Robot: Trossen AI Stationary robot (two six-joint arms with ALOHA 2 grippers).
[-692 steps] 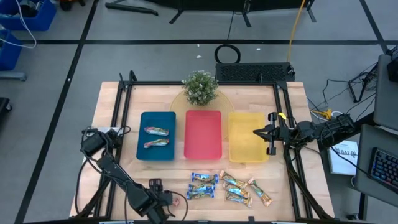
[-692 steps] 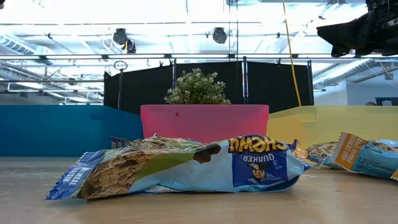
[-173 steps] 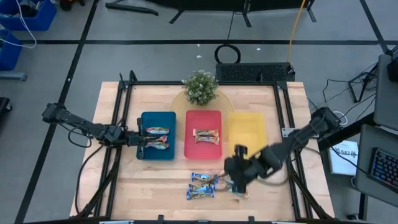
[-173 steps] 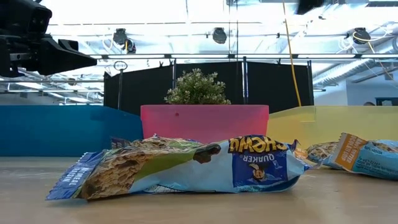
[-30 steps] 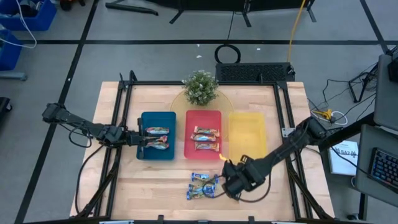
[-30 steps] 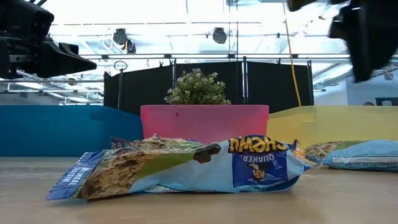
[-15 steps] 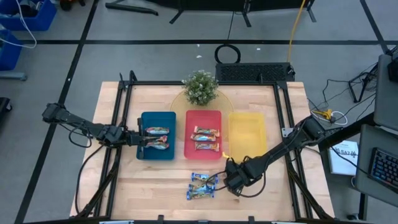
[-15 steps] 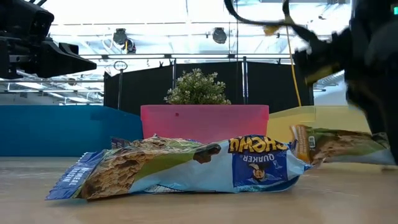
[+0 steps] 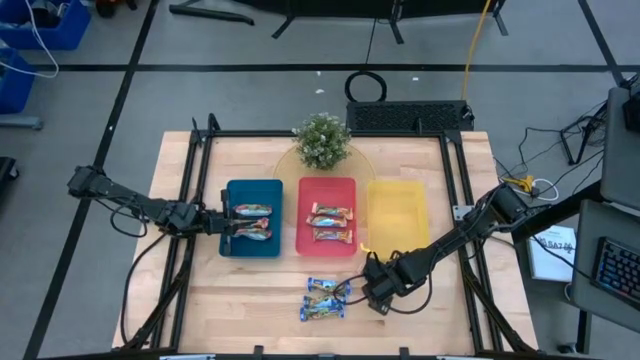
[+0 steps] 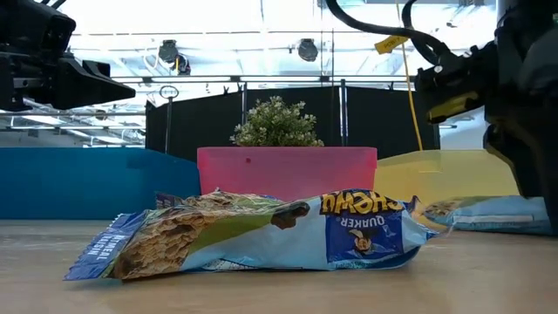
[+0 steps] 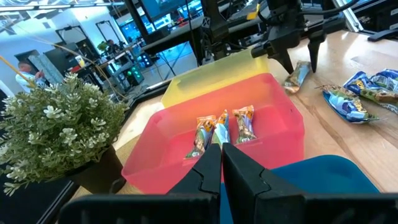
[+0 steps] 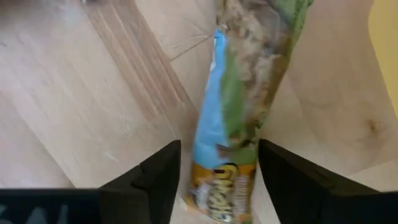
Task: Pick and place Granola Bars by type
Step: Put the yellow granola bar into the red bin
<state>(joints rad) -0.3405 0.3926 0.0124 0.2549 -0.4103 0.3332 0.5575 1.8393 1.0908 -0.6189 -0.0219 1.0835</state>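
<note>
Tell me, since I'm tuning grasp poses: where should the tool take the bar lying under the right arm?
Probably across the middle of the blue-green Chewy bar, from straight above. It lies flat on the wooden table, long and narrow, and the open right tool already straddles its width with one finger on each long edge.

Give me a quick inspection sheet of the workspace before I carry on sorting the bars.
Surface: wooden table, bare at the front left.
Job's things: three bars in the blue tray; three in the red tray; yellow tray holds nothing; three bars loose on the table; one more bar between the right fingers.
Clutter: potted plant behind the trays.
Grippers: right gripper low over the table, open around a bar; left gripper shut at the blue tray's edge.
Cables: cables on the floor to the right of the table.
Surroundings: blue bins, keyboard.
</note>
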